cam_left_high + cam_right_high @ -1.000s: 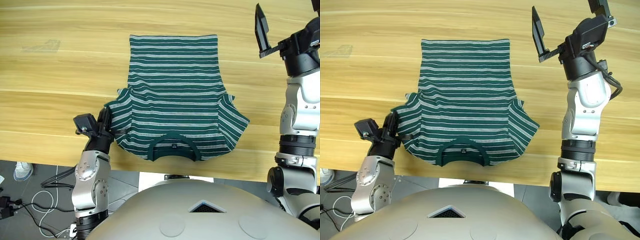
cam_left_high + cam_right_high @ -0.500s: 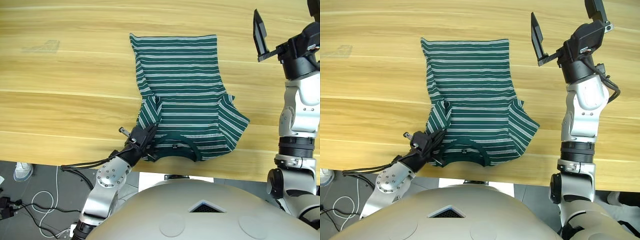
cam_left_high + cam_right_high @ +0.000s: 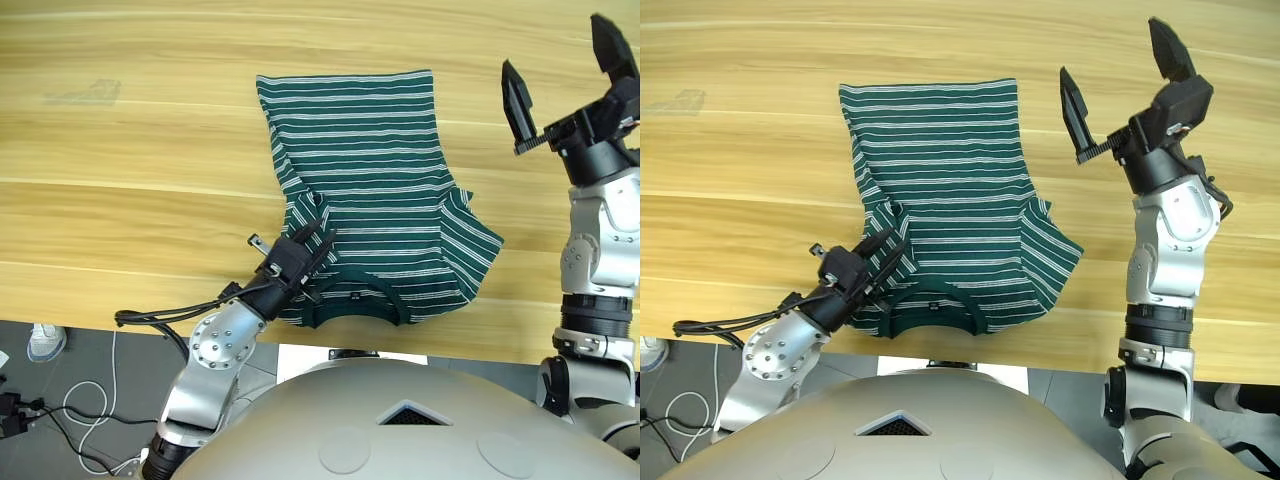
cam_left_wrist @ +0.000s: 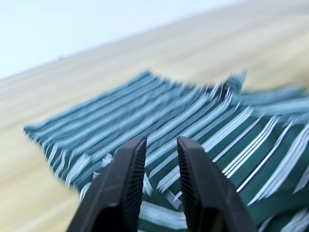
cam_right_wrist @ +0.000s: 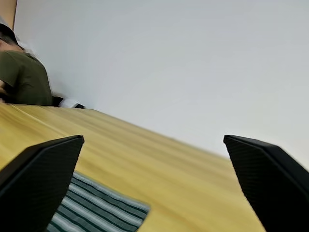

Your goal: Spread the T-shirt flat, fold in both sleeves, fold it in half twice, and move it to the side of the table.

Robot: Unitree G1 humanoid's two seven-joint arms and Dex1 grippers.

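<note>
One green-and-white striped T-shirt [image 3: 370,150] lies on the wooden table [image 3: 130,180], its hem [image 3: 345,78] at 12 o'clock, away from the robot, and its collar [image 3: 355,300] at 6 o'clock, just short of the near table edge. Seen from the shirt's middle, the left sleeve [image 3: 300,215] is turned in over the body at about 8 o'clock, so that side runs as a slanted, slightly rumpled fold from the hem down toward the collar. The right sleeve [image 3: 475,245] sticks out flat on the wood at about 4 o'clock, not folded.

The left gripper [image 3: 322,238] sits low over the folded sleeve at 7 o'clock, just beside the collar. Its fingers [image 4: 130,183] stand a narrow gap apart (striped cloth shows through that gap in the left wrist view), with no fabric pinched between them.

The right gripper [image 3: 552,45] is raised above bare wood at about 2 o'clock, apart from the shirt, spread wide and empty.
</note>
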